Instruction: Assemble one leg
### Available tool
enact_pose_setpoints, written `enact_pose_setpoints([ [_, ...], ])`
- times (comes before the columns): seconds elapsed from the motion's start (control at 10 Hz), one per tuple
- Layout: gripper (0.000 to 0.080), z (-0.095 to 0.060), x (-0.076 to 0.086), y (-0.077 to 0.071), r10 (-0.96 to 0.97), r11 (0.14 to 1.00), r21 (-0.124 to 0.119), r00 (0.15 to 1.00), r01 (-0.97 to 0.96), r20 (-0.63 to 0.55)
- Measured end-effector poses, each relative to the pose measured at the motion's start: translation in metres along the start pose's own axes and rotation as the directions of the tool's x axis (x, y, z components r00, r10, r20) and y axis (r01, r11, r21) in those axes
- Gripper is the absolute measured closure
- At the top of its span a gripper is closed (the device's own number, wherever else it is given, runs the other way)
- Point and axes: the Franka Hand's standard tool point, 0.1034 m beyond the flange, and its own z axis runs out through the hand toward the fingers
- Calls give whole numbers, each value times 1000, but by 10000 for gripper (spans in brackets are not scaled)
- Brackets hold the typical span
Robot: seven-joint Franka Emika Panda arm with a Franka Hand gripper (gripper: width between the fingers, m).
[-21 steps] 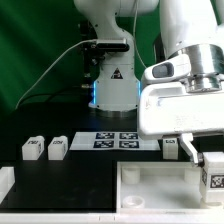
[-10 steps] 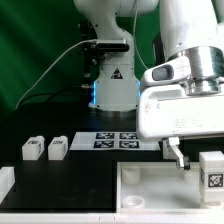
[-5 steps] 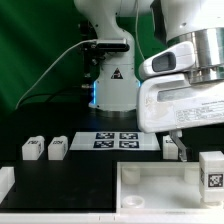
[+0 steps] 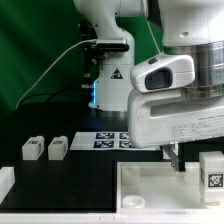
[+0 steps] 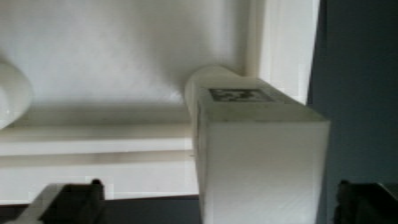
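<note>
A white leg (image 4: 212, 169) stands upright at a corner of the panel (image 4: 150, 182), at the exterior view's right, with its tag facing the camera. The gripper (image 5: 217, 204) hangs close over it. In the wrist view its fingers (image 5: 71, 202) are spread wide on either side of the leg, gripping nothing.

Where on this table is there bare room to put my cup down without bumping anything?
The widest free patch is the black tabletop bordered by the two small legs, the marker board and the panel. The exterior view's right is crowded: the open gripper hangs over the panel beside an upright leg.
</note>
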Motion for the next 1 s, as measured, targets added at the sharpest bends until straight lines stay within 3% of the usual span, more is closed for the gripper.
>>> enact_pose_setpoints([
  [0.2, 150, 12, -8, -8, 50, 999, -3, 999, -50, 10],
  [0.4, 150, 14, -9, -9, 66, 998, -4, 998, -66, 13],
  [0.6, 423, 14, -9, -8, 68, 998, -4, 998, -68, 14],
  [0.7, 507, 14, -9, -7, 69, 998, -4, 998, -69, 14],
  [1.0, 507, 14, -9, -7, 121, 993, -4, 993, -121, 13],
])
